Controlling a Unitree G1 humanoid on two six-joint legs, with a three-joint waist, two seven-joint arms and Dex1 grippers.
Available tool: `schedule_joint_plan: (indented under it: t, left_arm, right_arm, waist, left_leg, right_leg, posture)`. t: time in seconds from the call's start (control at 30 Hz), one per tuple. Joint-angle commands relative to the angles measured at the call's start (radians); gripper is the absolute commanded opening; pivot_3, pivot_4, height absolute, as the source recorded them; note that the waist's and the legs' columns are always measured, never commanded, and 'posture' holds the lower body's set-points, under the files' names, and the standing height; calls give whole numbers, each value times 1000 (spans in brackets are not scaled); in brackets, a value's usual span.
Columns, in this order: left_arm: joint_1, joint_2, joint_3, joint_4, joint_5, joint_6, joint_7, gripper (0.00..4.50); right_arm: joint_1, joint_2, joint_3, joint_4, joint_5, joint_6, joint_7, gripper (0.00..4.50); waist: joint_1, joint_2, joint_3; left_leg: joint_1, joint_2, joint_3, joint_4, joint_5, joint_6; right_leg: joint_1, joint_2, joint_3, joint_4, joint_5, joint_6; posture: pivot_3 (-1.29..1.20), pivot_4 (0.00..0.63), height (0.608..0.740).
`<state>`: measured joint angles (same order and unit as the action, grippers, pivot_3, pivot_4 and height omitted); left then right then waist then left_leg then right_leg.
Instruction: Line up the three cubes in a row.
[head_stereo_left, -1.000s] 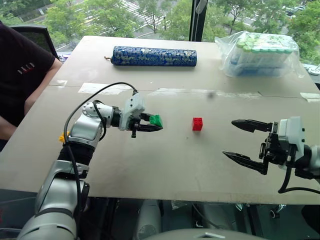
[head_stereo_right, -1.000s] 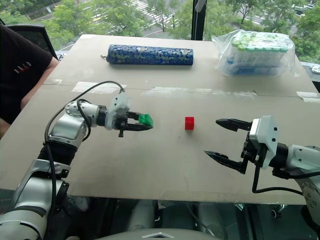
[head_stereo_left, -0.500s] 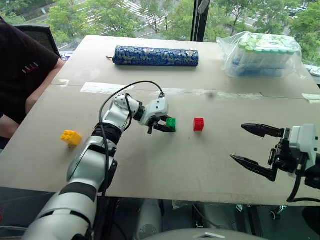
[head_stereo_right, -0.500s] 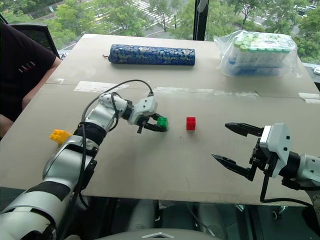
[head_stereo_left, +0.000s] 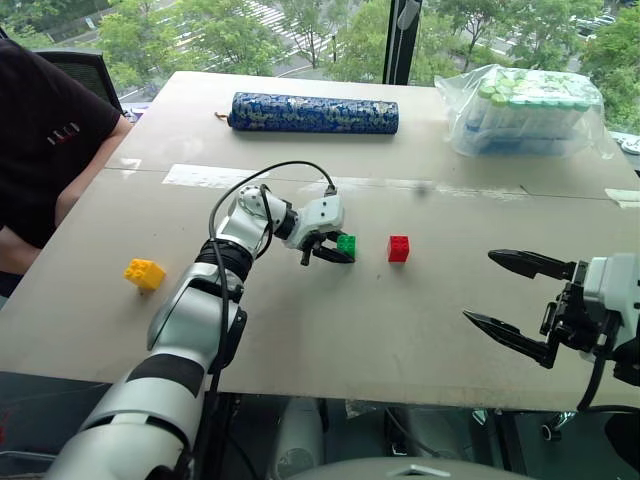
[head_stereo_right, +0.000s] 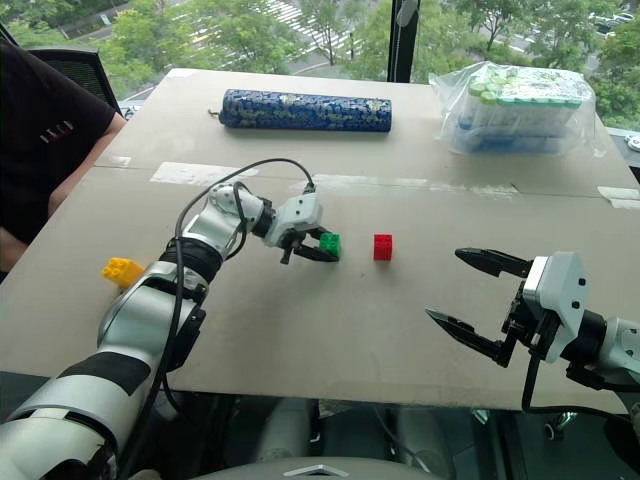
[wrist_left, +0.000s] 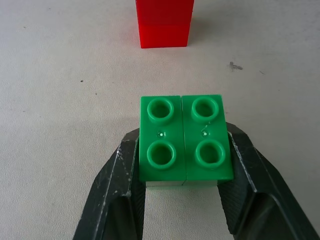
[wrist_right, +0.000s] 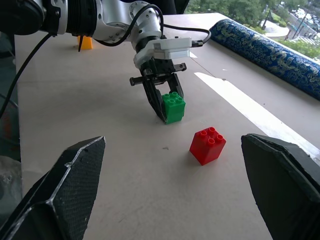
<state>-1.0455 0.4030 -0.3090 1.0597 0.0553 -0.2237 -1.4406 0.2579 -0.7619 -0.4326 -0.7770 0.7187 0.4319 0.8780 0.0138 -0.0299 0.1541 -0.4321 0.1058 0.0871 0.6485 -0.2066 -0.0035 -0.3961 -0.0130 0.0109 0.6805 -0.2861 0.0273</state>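
Open table around the two middle bricks

Bare table (head_stereo_left: 330, 330) lies between the right tool (head_stereo_left: 505, 293) and the red cube (head_stereo_left: 398, 248); the left tool (head_stereo_left: 338, 250), clamped on the green cube (head_stereo_left: 346, 244), blocks its far side.

The green cube (wrist_left: 183, 142) is glossy moulded plastic, its studs catching small highlights; the red cube (wrist_right: 207, 145) at its 3 o'clock has the same smooth sheen, and so does the yellow cube (head_stereo_left: 144, 273). The table (head_stereo_left: 330, 340) looks matt and faintly speckled — like painted board (strips of pale tape cross it). The left gripper's fingers (wrist_left: 116, 200) are black with a grainy, scuffed finish. The bag (head_stereo_left: 520, 108) is clear, crinkled plastic film — shiny.
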Motion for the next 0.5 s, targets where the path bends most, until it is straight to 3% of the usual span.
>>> schedule_joint_plan:
  t: [0.03,0.07,0.2,0.33,0.5]
  left_arm:
    - [-15,-5,12,6,9,-22,-19,2344]
    - [-15,-6,16,8,11,-28,-3,2503]
    - [-5,7,44,-10,-11,-33,2,4249]
    - [72,84,119,-183,-100,36,-56,4249]
    - [362,267,293,-769,-294,441,5,4249]
  right_arm:
    - [-8,-10,-36,-33,16,-16,-15,4500]
    - [-12,-11,-35,-33,17,-15,-18,4500]
    - [-27,-10,-27,-33,31,-9,-34,4500]
    - [-41,-9,-3,-32,35,-9,-39,4500]
    - [-105,-8,70,7,38,-19,-11,4500]
  waist:
    - [0,0,0]
    - [0,0,0]
    - [-1,0,0]
    - [-7,0,0]
    - [-32,1,0]
  left_leg:
    - [0,0,0,0,0,0]
    - [0,0,0,0,0,0]
    - [0,0,-1,0,0,0]
    - [0,0,-1,0,0,0]
    - [1,0,-5,-1,0,0]
  right_leg:
    - [0,0,0,0,0,0]
    - [0,0,0,0,0,0]
    - [0,0,0,0,0,0]
    - [0,0,1,0,0,0]
    - [0,2,3,0,0,0]
  posture:
    - [0,150,740]
    - [0,150,740]
    - [0,150,740]
    - [0,150,740]
    - [0,150,740]
